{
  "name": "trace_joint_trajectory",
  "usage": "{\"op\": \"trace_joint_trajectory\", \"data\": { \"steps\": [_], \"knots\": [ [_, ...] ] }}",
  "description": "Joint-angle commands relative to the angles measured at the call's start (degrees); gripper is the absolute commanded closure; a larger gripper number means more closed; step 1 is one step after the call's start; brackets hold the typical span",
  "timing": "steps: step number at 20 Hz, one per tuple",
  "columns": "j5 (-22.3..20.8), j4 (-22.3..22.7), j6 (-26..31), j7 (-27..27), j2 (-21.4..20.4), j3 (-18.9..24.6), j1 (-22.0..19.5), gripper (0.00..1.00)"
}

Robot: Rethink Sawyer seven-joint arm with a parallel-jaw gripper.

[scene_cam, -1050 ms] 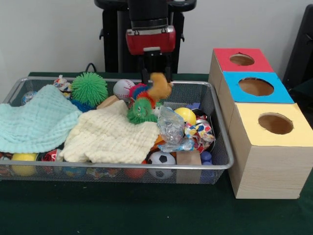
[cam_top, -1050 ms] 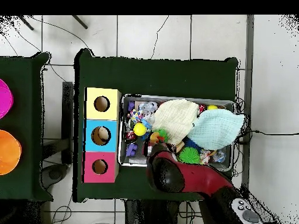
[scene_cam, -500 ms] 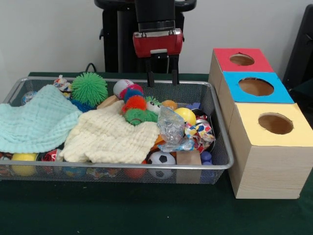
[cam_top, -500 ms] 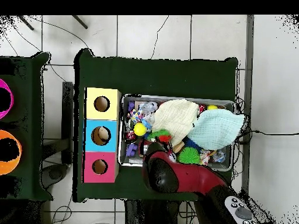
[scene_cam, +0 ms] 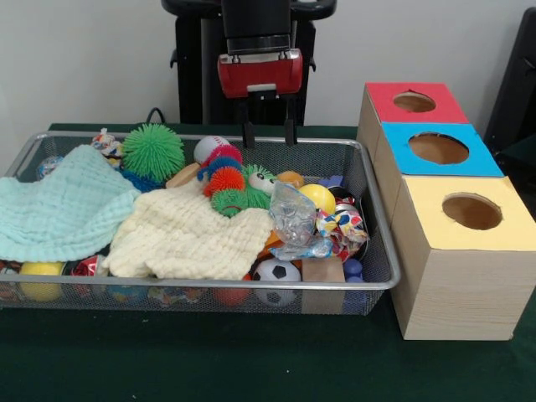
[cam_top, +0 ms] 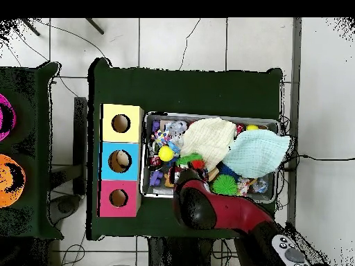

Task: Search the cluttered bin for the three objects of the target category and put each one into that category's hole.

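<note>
Caterpillar toy (scene_cam: 233, 186), fuzzy and multicoloured, lies in the wire bin (scene_cam: 375, 251) beside the cream cloth (scene_cam: 188, 233), the orange-tan toy no longer dangling from the gripper (scene_cam: 268, 134) as a second earlier. Empty, fingers parted, the gripper hangs upright above the bin's far rim, left of the coloured hole boxes (scene_cam: 435, 151).

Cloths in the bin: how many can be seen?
2. The pale green cloth drapes over the left end of the wire bin in the front view; the cream cloth lies beside it at the middle. Others may be buried under the toys.
</note>
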Motion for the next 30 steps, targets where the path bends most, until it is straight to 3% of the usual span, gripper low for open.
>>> {"op": "trace_joint_trajectory", "data": {
  "steps": [1, 11, 21, 30],
  "knots": [
    [-0.1, -5.2, 2.7, 6.1, 3.7, 0.4, 0.4, 0.00],
    [0.7, -9.4, 3.0, 6.2, 11.1, -6.2, 9.3, 0.00],
    [0.2, -12.0, 0.4, 6.4, 16.7, -7.8, 10.7, 0.00],
    [-0.7, -12.8, -1.5, 6.3, 19.1, -7.2, 9.1, 0.00]
  ]
}}
